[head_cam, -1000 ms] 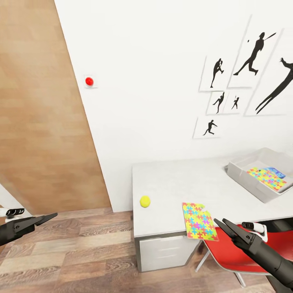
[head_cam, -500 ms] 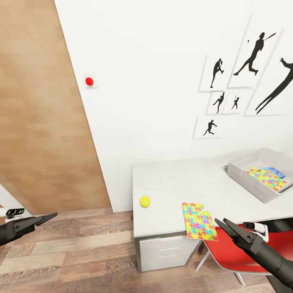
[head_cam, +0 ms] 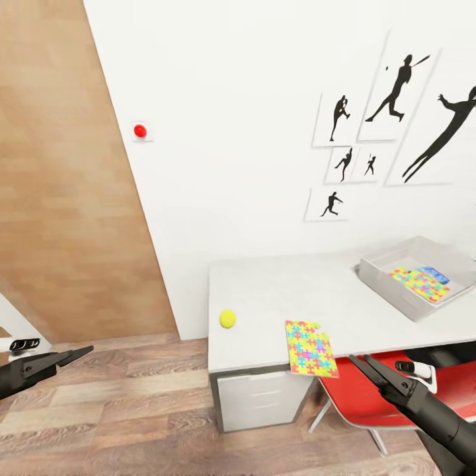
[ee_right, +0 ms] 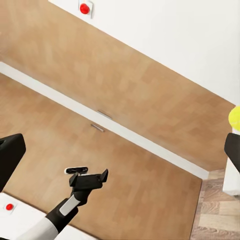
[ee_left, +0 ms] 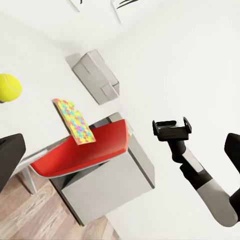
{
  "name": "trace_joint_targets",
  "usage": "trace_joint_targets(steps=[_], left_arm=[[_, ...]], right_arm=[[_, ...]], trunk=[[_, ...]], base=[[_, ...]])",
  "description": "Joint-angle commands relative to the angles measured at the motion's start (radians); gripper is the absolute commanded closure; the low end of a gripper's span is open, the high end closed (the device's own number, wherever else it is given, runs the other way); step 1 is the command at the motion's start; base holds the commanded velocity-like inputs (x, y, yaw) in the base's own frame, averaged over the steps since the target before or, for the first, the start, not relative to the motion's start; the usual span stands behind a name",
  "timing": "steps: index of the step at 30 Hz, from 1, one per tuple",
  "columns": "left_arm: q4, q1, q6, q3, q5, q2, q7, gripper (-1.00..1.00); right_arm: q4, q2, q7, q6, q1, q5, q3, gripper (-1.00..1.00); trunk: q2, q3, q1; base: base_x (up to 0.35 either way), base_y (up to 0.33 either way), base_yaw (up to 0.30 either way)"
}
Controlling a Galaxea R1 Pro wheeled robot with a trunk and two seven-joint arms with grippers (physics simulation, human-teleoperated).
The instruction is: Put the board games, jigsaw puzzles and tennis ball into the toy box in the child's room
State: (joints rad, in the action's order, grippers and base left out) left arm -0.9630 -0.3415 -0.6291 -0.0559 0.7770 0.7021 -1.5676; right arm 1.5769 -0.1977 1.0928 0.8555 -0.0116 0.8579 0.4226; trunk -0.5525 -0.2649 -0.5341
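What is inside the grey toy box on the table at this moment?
Inside the toy box lies a colourful jigsaw puzzle, with a blue flat item beside it, partly under it. Its nearer wall hides part of the floor, so anything there cannot be seen.

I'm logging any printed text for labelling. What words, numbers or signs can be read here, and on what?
None can be read.
Wall posters: black athlete silhouettes, no lettering.
Jigsaw puzzle at the table's front edge: coloured pattern, no words.
Items in the toy box: print too small to read.
Red wall button: unmarked.
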Motion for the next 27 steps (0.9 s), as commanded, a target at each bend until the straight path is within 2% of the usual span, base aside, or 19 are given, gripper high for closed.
trace_joint_targets(steps=[1, 7, 27], left_arm=[[0.000, -0.001, -0.011, 0.001, 0.001, 0.000, -0.003, -1.00], [0.000, -0.001, -0.010, 0.001, 0.001, 0.000, -0.003, -1.00], [0.000, -0.001, -0.009, 0.001, 0.001, 0.000, -0.003, -1.00]], right_arm=[[0.000, 0.000, 0.001, 0.005, -0.001, 0.003, 0.000, -1.00], [0.000, -0.001, 0.003, 0.006, -0.001, 0.003, 0.000, -1.00], [0.000, -0.002, 0.005, 0.005, -0.001, 0.001, 0.001, -1.00]], trunk=[[-0.001, -0.002, 0.000], [-0.001, 0.000, 0.000], [-0.001, 0.017, 0.000]], base=[[-0.057, -0.053, 0.000], [-0.048, -0.019, -0.146], [-0.033, -0.047, -0.241]])
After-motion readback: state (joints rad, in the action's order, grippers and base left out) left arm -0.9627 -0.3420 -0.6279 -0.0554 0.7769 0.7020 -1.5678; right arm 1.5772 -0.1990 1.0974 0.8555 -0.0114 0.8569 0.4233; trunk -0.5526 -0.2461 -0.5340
